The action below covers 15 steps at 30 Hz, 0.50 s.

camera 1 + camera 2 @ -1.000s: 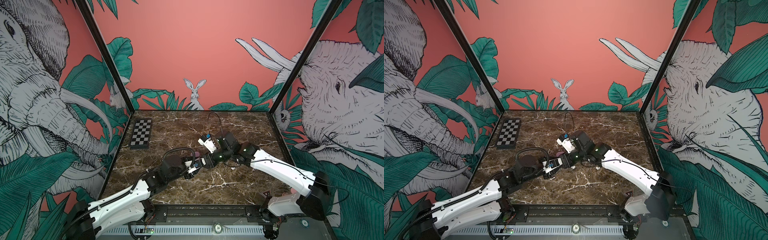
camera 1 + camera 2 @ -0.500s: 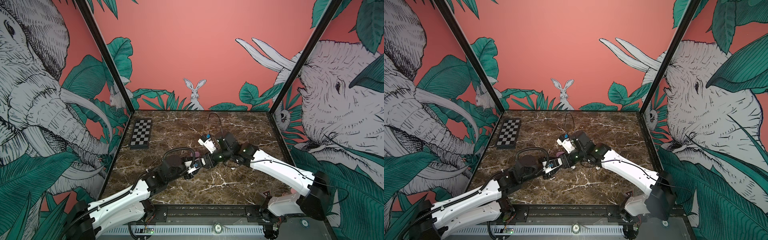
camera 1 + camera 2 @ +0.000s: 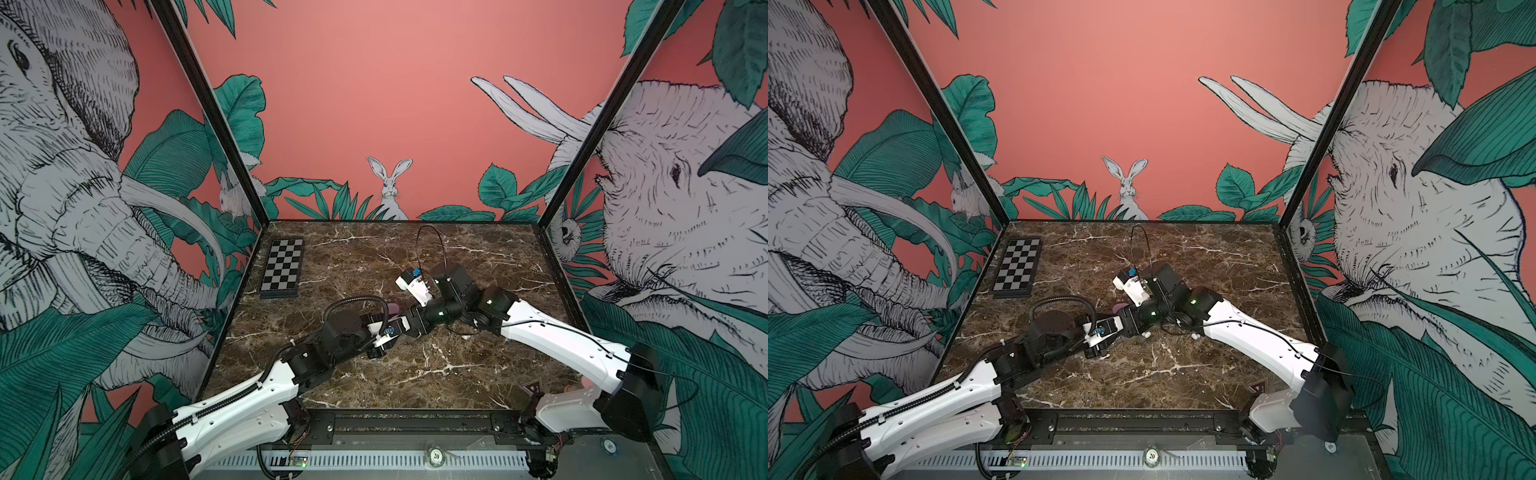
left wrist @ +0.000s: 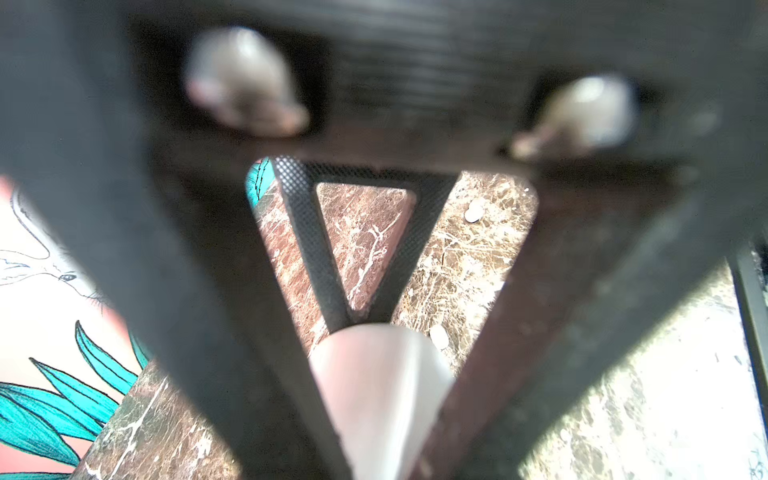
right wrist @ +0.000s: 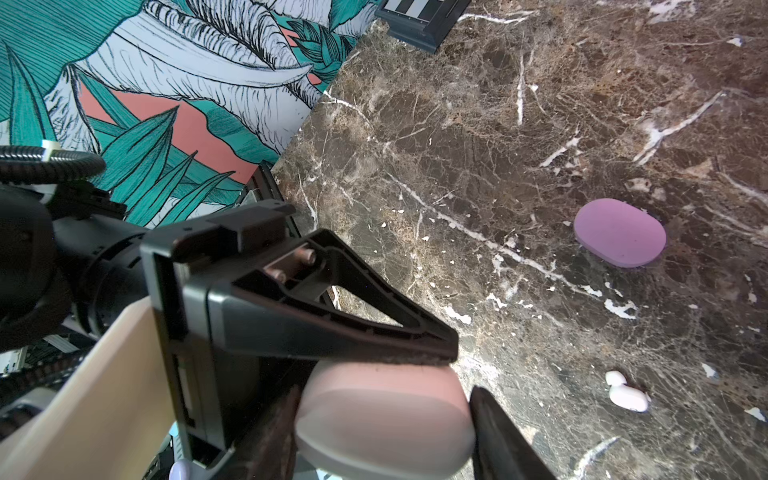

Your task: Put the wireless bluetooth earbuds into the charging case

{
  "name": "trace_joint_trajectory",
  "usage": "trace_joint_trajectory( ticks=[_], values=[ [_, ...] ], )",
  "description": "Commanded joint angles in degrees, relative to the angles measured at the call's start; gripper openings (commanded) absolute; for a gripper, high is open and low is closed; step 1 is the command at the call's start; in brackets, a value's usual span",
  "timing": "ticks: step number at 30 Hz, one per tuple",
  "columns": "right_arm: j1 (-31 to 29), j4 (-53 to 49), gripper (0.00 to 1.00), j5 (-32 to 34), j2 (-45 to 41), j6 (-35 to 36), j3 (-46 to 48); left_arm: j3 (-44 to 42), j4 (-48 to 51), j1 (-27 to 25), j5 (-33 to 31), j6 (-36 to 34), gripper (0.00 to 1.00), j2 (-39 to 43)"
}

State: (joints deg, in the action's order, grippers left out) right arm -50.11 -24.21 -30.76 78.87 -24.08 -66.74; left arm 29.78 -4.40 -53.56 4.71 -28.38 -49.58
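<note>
The charging case (image 5: 382, 415), pale white-pink and pill-shaped, hangs well above the marble where the two arms meet. My left gripper (image 3: 399, 330) is shut on it, with one black finger (image 5: 332, 332) pressed flat on its top. My right gripper (image 5: 382, 440) straddles the case's ends; whether both fingers press on it does not show. The case (image 4: 382, 382) fills the space between the left jaws. In both top views the arms hide it. A white earbud (image 5: 627, 395) lies on the marble nearby. Two small white buds (image 4: 473, 212) (image 4: 438, 336) show beyond the left fingers.
A flat lilac-purple pill-shaped case (image 5: 619, 237) lies on the marble table (image 3: 415, 382) just behind the grippers, also in a top view (image 3: 1121, 308). A small checkerboard (image 3: 282, 268) sits at the back left. The painted walls close in on three sides.
</note>
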Motion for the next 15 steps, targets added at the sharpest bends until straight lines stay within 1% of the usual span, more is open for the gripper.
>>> trace_joint_trajectory(
  ticks=[1,6,13,14,15],
  values=[
    [-0.52,1.94,0.64,-1.23,-2.17,-0.39,0.36,-0.51,-0.68,0.12,0.15,-1.31,0.0,1.08],
    [-0.52,1.56,0.72,-1.12,-2.63,-0.12,0.05,-0.26,-0.09,0.04,0.45,-1.5,0.0,1.11],
    [-0.52,0.81,0.78,-0.79,-2.98,0.38,-0.39,-0.16,0.44,0.04,0.72,-1.67,0.0,1.15],
    [-0.52,0.69,0.83,-0.54,-3.14,0.33,-0.32,-0.14,0.45,0.06,0.82,-1.64,0.0,1.11],
    [-0.47,0.48,0.85,-0.27,-3.26,0.41,-0.46,-0.1,0.6,0.08,0.96,-1.62,0.0,1.14]
  ],
)
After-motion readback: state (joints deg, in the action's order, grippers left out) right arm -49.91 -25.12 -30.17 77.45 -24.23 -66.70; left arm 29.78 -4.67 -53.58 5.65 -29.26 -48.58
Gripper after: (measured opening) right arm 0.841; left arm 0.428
